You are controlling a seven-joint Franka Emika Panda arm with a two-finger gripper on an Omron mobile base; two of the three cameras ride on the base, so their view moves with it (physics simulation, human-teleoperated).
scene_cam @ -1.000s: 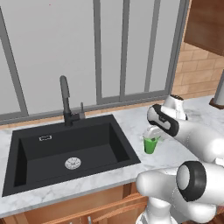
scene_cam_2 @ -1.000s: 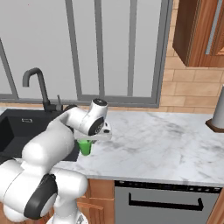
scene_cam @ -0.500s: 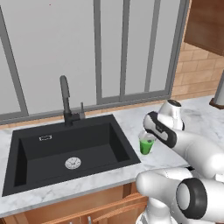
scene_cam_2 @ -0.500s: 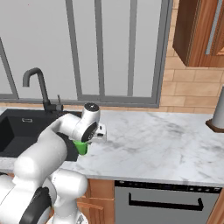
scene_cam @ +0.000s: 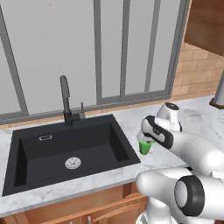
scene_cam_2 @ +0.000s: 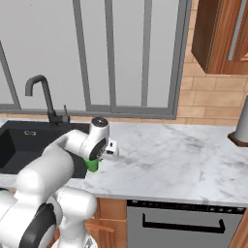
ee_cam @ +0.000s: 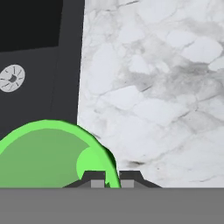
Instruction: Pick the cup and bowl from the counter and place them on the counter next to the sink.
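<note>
My gripper is shut on the rim of the small green cup, holding it upright by the right edge of the black sink. From the right base view the cup peeks out under the hand, low over the white marble counter. In the hand view the cup sits at the lower left with its rim pinched between the fingertips, the sink drain beyond. Whether the cup rests on the counter I cannot tell. The bowl is out of view.
A tall dark faucet stands behind the basin. A grey cylindrical object stands at the far right of the counter. Wide bare marble stretches to the right of the cup. A wooden wall cabinet hangs above.
The green cup has hardly moved and is still beside the sink's right rim. The grip has stayed shut.
</note>
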